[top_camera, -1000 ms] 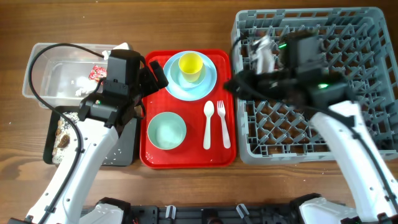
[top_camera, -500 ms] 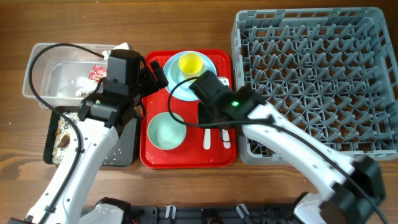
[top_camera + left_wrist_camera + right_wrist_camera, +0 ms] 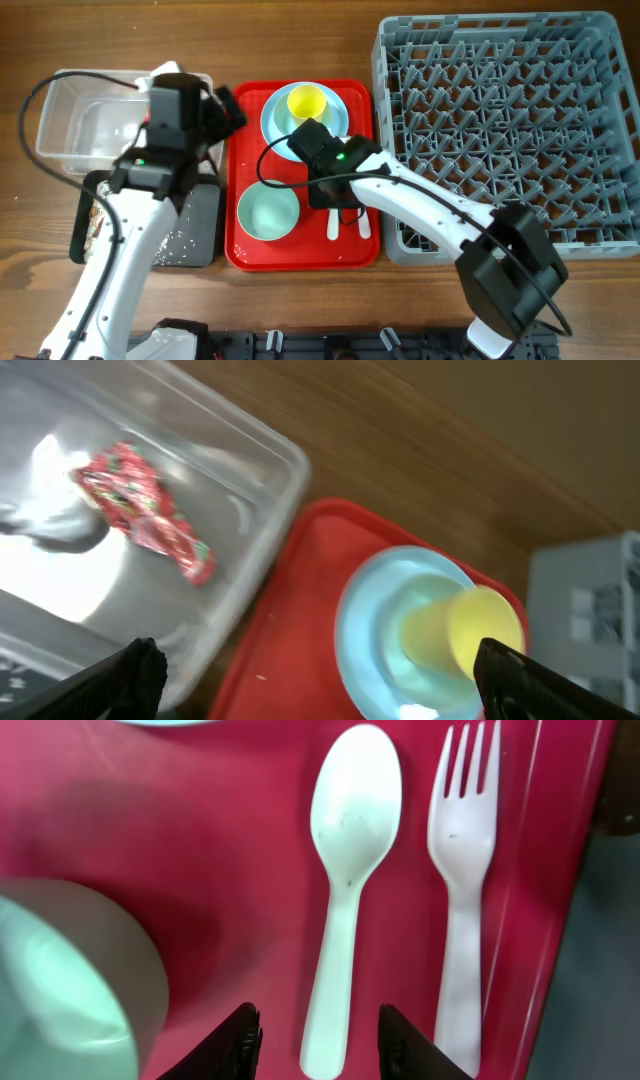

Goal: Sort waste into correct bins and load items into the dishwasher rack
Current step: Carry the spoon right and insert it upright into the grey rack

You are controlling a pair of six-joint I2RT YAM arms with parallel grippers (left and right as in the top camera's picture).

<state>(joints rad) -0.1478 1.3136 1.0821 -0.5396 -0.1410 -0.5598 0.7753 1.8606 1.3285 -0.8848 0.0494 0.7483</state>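
While right fingers (image 3: 238, 1045) gape (empty), spoon (image 3: 352, 840) between

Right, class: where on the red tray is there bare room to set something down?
Bare tray shows between bowl and spoon, and in the corner left of the plate. Crowded at right: spoon and fork lie close, the right gripper over the spoon.

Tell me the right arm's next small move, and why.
Probably lower the right pincer straight down and close on the white spoon: it hangs open astride the spoon's handle, and the fork lies apart beside it on the red tray.
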